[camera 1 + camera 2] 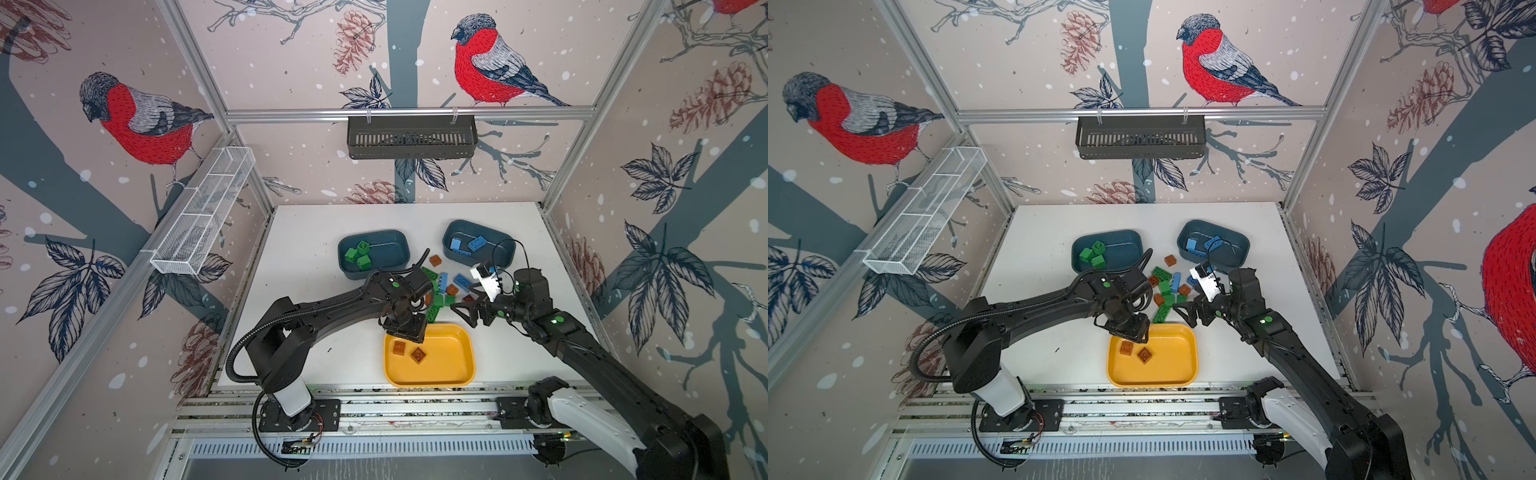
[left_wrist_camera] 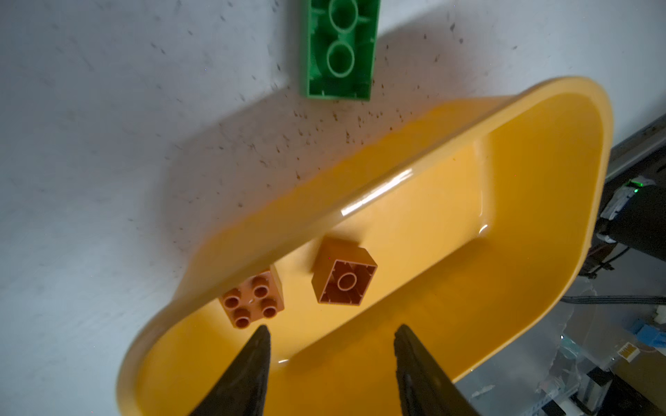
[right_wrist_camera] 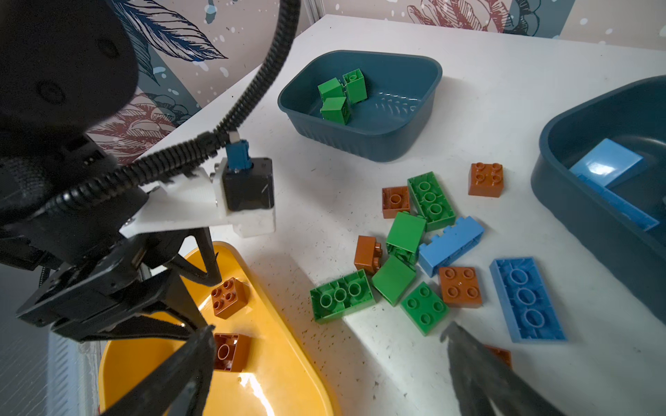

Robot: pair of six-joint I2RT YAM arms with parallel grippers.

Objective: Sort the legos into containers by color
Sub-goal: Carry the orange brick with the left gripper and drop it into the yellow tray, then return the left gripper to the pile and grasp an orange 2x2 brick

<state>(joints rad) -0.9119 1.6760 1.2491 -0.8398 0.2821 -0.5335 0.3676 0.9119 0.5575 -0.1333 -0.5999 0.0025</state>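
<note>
My left gripper (image 2: 331, 327) hangs open and empty over the far-left corner of the yellow tray (image 1: 451, 363). Two brown bricks lie in that tray, one studs up (image 2: 252, 299) and one tipped over (image 2: 344, 277). My right gripper (image 3: 329, 328) stands wide open and empty well above the table, between the tray's far edge and the loose pile of green, blue and brown legos (image 3: 414, 252). The left teal tub (image 1: 392, 249) holds three green bricks (image 1: 359, 254). The right teal tub (image 1: 500, 251) holds light blue bricks (image 1: 467, 245).
A black slotted basket (image 1: 411, 137) hangs on the back rail. A white wire rack (image 1: 203, 212) is fixed to the left wall. An aluminium rail (image 1: 374, 409) runs along the table's front edge. A long green brick (image 2: 338, 50) lies beside the tray's far rim.
</note>
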